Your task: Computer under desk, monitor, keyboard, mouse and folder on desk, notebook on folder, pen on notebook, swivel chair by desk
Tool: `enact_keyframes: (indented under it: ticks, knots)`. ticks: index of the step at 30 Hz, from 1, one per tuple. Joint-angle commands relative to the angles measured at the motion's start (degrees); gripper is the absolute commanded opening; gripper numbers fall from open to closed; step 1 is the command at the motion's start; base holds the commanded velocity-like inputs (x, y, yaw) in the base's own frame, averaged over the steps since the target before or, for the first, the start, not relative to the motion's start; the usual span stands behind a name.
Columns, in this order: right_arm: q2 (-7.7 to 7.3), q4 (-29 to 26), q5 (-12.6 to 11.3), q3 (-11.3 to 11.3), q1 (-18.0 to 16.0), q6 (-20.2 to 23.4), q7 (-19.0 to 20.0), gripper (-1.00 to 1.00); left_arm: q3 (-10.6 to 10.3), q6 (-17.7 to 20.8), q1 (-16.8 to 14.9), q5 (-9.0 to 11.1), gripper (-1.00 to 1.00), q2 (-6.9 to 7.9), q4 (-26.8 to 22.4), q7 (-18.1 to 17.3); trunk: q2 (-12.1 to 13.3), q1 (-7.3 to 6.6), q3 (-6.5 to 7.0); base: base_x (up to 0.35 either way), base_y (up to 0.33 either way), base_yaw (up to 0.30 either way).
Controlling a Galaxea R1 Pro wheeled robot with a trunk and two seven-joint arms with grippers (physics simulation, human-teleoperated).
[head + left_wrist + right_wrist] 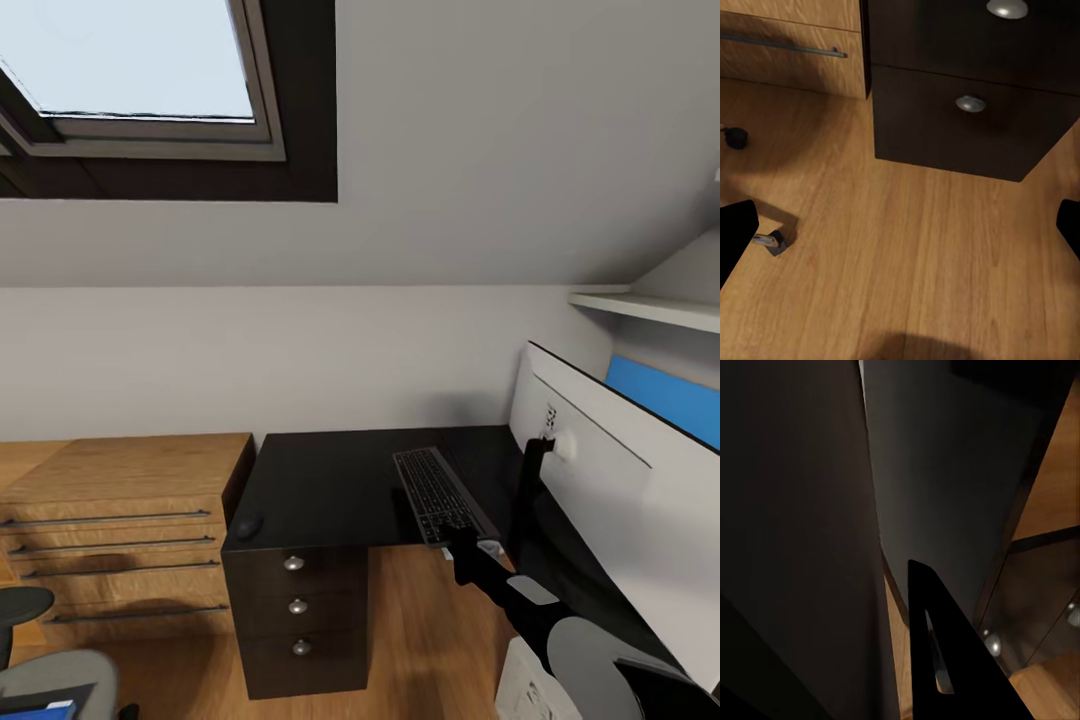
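Note:
The black keyboard (437,493) lies lengthwise over the front part of the black desk (330,480), its near end past the desk's edge. My right gripper (464,543) is shut on that near end; a dark finger (937,660) shows against dark surfaces in the right wrist view. The monitor (610,450) stands at the desk's right, its white back toward me and a blue panel on the wall behind it. A dark mouse (248,524) sits on the desk's front left corner. My left gripper (900,225) hangs open over the wood floor, nothing between its fingers. The swivel chair (25,608) shows at the lower left.
The desk's drawer unit (297,610) with round knobs stands under its left half. A wooden dresser (120,530) adjoins the desk on the left. A white shelf (650,305) hangs above the monitor. A chair caster (735,137) rests on the floor.

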Motion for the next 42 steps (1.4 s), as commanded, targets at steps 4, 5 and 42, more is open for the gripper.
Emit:
enact_keyframes:
  ticks: [4,5,42]
  knots:
    - [-0.02,0.0,0.0,-0.5,0.0,0.6,0.0,-1.00,-0.1,-0.2,0.0,0.1,1.00,-0.01,0.0,0.2,-1.7,0.89,-0.80,0.000,0.000,0.000]
    - [-0.04,0.0,0.0,-0.6,-0.1,0.6,0.0,-1.00,-0.1,-0.2,0.0,0.1,1.00,-0.01,0.0,0.2,-2.1,1.11,-0.98,0.000,0.000,0.000]
    - [-0.14,1.3,-10.0,-0.6,-0.1,2.6,0.0,-1.00,0.0,-0.2,0.0,0.1,1.00,-0.01,0.0,0.1,-10.9,5.94,-4.93,0.000,0.000,0.000]
